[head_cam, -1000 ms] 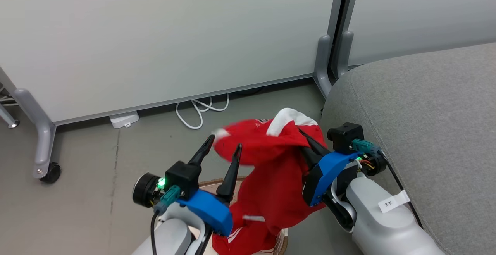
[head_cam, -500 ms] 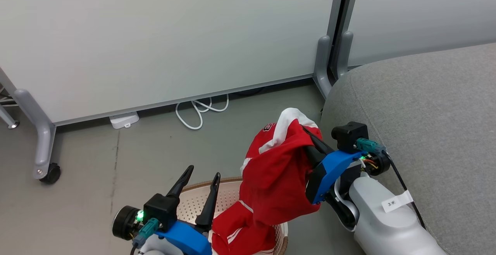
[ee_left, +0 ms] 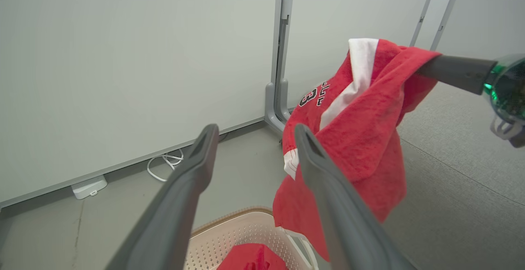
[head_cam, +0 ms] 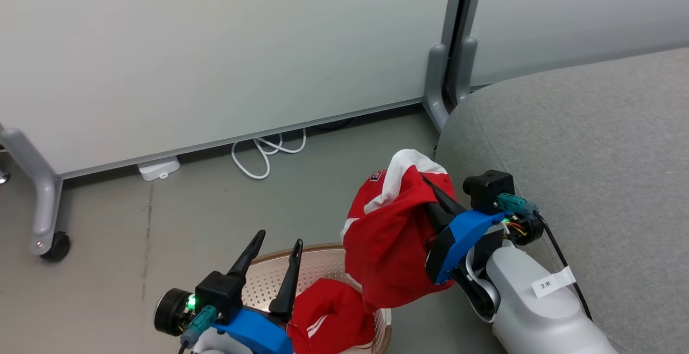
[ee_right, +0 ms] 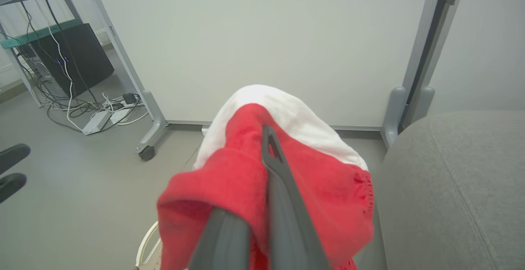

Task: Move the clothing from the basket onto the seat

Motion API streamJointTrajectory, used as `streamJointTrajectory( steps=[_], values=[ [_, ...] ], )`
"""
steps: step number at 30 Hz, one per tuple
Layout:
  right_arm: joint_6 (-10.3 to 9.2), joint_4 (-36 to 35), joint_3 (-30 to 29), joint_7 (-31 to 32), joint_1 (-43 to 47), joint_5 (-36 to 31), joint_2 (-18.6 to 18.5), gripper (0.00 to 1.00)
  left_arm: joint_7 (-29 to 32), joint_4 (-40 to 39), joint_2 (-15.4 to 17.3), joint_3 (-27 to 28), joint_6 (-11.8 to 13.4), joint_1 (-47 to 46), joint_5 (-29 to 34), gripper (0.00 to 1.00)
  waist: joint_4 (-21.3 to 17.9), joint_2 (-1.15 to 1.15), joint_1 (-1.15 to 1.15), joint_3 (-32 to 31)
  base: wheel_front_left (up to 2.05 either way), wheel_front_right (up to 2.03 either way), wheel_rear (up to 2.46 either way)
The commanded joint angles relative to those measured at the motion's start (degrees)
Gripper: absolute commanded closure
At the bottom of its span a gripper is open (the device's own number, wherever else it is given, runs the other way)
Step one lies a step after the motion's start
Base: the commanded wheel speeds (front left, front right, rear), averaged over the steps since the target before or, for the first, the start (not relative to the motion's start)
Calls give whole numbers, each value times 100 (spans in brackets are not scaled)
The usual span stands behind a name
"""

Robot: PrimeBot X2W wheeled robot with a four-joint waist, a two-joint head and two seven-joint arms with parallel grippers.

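Since a second before, our left gripper had dropped down and away from the red cloth, and our head had turned a bit, so the whole room slid sideways.

Behind everything stood a big white wall panel. On our right was the grey seat, with no clothes on it yet. Low in front of us sat the basket on the floor. One red top hung in the air, just beside the edge of the seat and over the right side of the basket. The other red garment lay inside the basket. We could not tell if the two touched.

Our right gripper pinched the red top, with its fingers pressed together on the cloth. Our left gripper was spread apart over the basket and held nothing. A white cable lay by the panel.
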Motion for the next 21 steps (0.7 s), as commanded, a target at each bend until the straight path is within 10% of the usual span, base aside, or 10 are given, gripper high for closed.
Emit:
streamJointTrajectory(
  steps=[1, 21],
  values=[
    [3, -42, -9, -16, 60, -31, -17, 100, -28, -31, -36, 73, -42, 73, 69, 0, -142, 0, 0, 18, 0, 0, 0],
    [3, -231, -346, 22, 76, -267, -15, 100, -28, -104, -254, 390, -234, -103, 373, 0, -1803, 0, 0, 336, 0, 0, 0]
  ],
)
